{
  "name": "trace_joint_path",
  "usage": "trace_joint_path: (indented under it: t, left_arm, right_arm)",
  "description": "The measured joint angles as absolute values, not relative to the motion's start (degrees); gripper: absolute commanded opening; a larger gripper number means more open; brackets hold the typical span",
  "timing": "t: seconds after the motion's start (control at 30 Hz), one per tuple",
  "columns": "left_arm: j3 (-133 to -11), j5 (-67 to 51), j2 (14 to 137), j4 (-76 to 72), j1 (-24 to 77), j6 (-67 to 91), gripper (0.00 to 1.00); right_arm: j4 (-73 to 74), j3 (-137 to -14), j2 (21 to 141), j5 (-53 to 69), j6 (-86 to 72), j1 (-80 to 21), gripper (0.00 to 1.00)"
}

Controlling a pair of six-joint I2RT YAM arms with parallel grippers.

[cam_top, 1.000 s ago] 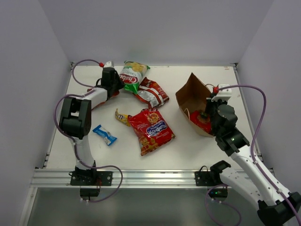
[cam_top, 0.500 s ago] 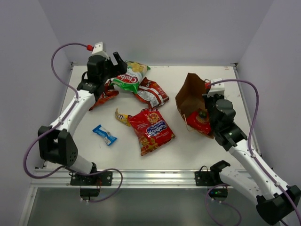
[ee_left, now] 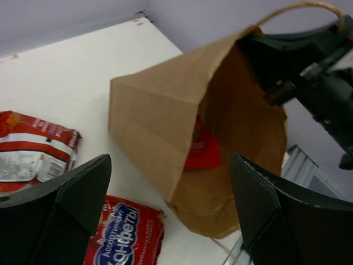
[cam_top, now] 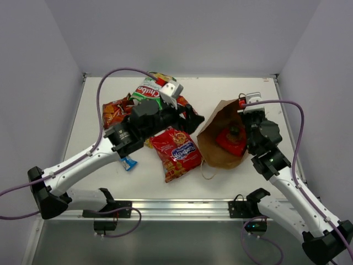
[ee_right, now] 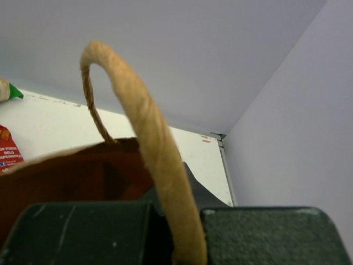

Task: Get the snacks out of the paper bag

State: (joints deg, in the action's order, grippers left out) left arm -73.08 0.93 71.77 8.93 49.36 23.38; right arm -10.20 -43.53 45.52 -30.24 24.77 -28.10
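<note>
The paper bag (cam_top: 218, 149) lies tilted at the right, its mouth open, and in the left wrist view the paper bag (ee_left: 160, 116) fills the middle. One red snack (cam_top: 230, 141) lies inside it, also seen as a red snack (ee_left: 201, 152) through the mouth. My right gripper (cam_top: 241, 126) is shut on the bag's twisted handle (ee_right: 160, 165). My left gripper (cam_top: 190, 118) hangs open just left of the bag, holding nothing. Out on the table lie a red candy packet (cam_top: 177, 152), a green-white chip bag (cam_top: 150, 89), an orange bag (cam_top: 113, 110) and a red-white bag (ee_left: 33, 149).
A blue bar (cam_top: 129, 162) peeks out from under my left arm. White walls close in the table at the back and on both sides. A metal rail (cam_top: 165, 207) runs along the near edge.
My left arm has swung from the back left corner across to the bag, and its gripper has opened. The right gripper has tipped the bag over toward the near side.
</note>
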Motion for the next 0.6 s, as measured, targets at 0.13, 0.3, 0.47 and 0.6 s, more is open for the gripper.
trace_joint_path:
  t: [0.13,0.3,0.47,0.6]
  left_arm:
    - [-71.57,5.19,72.10,7.97,59.13,23.14,0.92]
    - [-71.35,9.56,76.90,5.04,65.89,22.00,0.92]
    - [-72.42,14.28,86.26,2.70,68.73,22.61,0.92]
    - [-72.55,18.31,92.14,0.47,70.39,23.40,0.91]
  right_arm:
    - [-11.09,-41.91,44.40,-29.50,25.39,-28.29,0.00]
    - [-11.16,-40.29,43.31,-27.35,25.36,-28.62,0.00]
    - [-11.09,-39.81,42.33,-27.20,25.06,-28.88,0.00]
    - [-10.66,-39.79,42.11,-27.20,24.47,-28.99,0.00]
